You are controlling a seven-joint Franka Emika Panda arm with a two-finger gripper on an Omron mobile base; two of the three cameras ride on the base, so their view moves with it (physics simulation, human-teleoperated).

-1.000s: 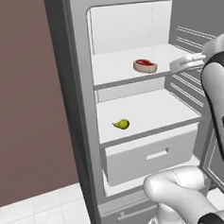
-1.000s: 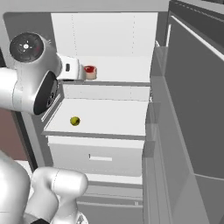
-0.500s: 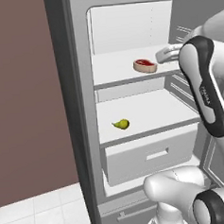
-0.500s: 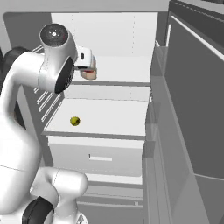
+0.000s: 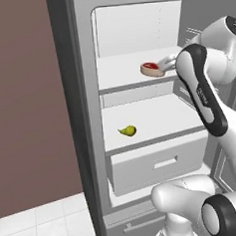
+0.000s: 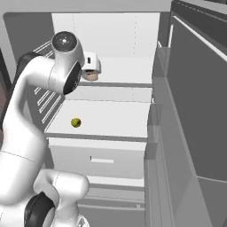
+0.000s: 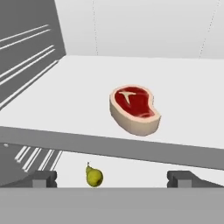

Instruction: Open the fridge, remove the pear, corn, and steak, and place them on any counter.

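Note:
The fridge (image 5: 82, 107) stands open, its white inside showing. The steak (image 5: 151, 68), red with a pale rim, lies on the upper shelf (image 7: 65, 87). One shelf down rests the small yellow-green pear (image 5: 128, 131). My gripper (image 5: 166, 63) hovers just right of the steak, open and holding nothing. In the hand view the steak (image 7: 134, 108) sits ahead of the open gripper (image 7: 113, 179), with the pear (image 7: 94, 176) below the shelf edge. From the right base view the hand (image 6: 91, 70) covers most of the steak (image 6: 92, 76); the pear (image 6: 76, 122) lies below. Corn and counter are out of view.
A white drawer (image 5: 158, 162) closes off the space under the pear's shelf. The open fridge door (image 6: 195, 111) stands to the right, its wire racks (image 6: 48, 102) on the left inner wall. A brown wall (image 5: 24, 111) flanks the fridge on the left.
The arm has swung upward and the hand has moved in toward the steak on the upper shelf. The jaws stayed open. Steak and pear have not moved.

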